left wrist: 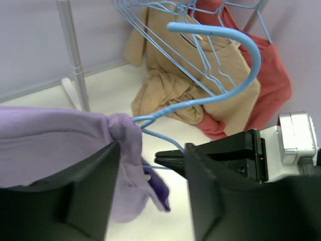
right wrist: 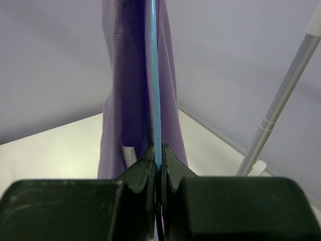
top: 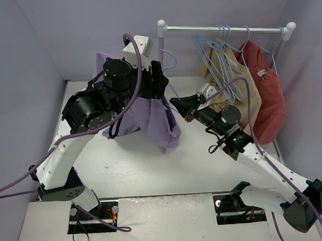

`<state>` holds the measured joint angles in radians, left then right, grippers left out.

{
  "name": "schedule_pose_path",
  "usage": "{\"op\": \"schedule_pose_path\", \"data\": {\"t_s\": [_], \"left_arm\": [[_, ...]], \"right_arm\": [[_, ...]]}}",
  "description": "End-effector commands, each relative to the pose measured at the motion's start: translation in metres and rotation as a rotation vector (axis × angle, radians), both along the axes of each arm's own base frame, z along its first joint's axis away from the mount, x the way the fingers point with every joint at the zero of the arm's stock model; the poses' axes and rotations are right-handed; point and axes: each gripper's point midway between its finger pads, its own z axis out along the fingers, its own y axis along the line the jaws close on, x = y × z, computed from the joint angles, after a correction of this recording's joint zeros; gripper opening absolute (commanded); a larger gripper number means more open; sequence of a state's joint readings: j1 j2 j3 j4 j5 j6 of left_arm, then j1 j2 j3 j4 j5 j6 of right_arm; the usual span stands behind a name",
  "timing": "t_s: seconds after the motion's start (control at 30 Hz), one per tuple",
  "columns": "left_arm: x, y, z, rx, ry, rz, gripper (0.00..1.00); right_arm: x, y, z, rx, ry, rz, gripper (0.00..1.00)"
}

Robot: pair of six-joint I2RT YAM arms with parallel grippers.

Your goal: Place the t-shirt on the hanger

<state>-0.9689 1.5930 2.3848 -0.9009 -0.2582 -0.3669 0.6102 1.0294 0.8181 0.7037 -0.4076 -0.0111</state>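
Note:
The lavender t-shirt (top: 155, 118) hangs in the air between my two grippers; its bottom reaches down to the table. The light-blue hanger (top: 170, 58) runs into it, hook upward. In the left wrist view the hanger (left wrist: 220, 32) wire enters the bunched t-shirt (left wrist: 50, 135). My left gripper (top: 158, 83) is open (left wrist: 153, 148), and the cloth is beyond its left finger. My right gripper (top: 176, 103) is shut on the hanger wire (right wrist: 154, 75) just in front of the t-shirt (right wrist: 133, 75); it also shows in the left wrist view (left wrist: 160, 158).
A white rack (top: 226, 28) stands at the back right with a tan shirt (top: 229, 80), a red shirt (top: 269, 94) and spare blue hangers (top: 211, 49). Its left post (left wrist: 70, 45) stands just behind the grippers. Lavender walls close in on three sides.

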Motion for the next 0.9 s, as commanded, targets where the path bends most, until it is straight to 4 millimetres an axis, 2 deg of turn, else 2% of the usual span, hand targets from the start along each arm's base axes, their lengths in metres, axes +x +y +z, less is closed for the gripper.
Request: {"op": "schedule_pose_path", "data": {"t_s": [0.0, 0.13, 0.17, 0.2, 0.27, 0.4, 0.5, 0.57, 0.6, 0.63, 0.7, 0.77, 0.87], "left_arm": [[-0.01, 0.05, 0.057, -0.004, -0.211, 0.068, 0.57], [-0.017, 0.083, 0.073, 0.137, -0.354, 0.086, 0.59], [-0.015, 0.088, 0.069, 0.223, -0.393, 0.083, 0.59], [-0.017, 0.094, 0.07, 0.238, -0.406, 0.087, 0.59], [-0.012, 0.101, 0.058, 0.366, -0.44, 0.073, 0.59], [-0.01, 0.094, 0.019, 0.568, -0.496, -0.133, 0.56], [-0.014, 0.081, -0.012, 0.565, -0.461, -0.347, 0.56], [-0.001, 0.087, -0.028, 0.599, -0.427, -0.363, 0.56], [0.002, 0.083, -0.037, 0.61, -0.408, -0.404, 0.56], [0.003, 0.087, -0.038, 0.615, -0.398, -0.395, 0.56], [0.006, 0.08, -0.045, 0.608, -0.377, -0.464, 0.56], [-0.001, 0.078, -0.051, 0.602, -0.356, -0.531, 0.56], [0.005, 0.078, -0.072, 0.652, -0.283, -0.579, 0.56]], "right_arm": [[-0.009, -0.008, 0.046, 0.142, -0.125, -0.004, 0.0], [-0.012, -0.005, 0.032, 0.132, -0.097, 0.018, 0.0], [-0.012, -0.004, 0.03, 0.127, -0.093, 0.026, 0.0], [-0.013, -0.003, 0.028, 0.123, -0.089, 0.034, 0.0], [-0.016, 0.001, 0.022, 0.108, -0.082, 0.063, 0.0], [-0.02, 0.011, 0.007, 0.05, -0.054, 0.121, 0.0], [-0.027, 0.018, -0.004, 0.015, -0.042, 0.183, 0.0], [-0.028, 0.022, -0.012, -0.005, -0.024, 0.208, 0.0], [-0.032, 0.025, -0.015, -0.017, -0.019, 0.237, 0.0], [-0.031, 0.026, -0.016, -0.02, -0.015, 0.239, 0.0], [-0.035, 0.031, -0.024, -0.043, 0.002, 0.281, 0.0], [-0.036, 0.033, -0.029, -0.055, 0.015, 0.297, 0.0], [-0.039, 0.034, -0.031, -0.063, 0.019, 0.315, 0.0]]}}
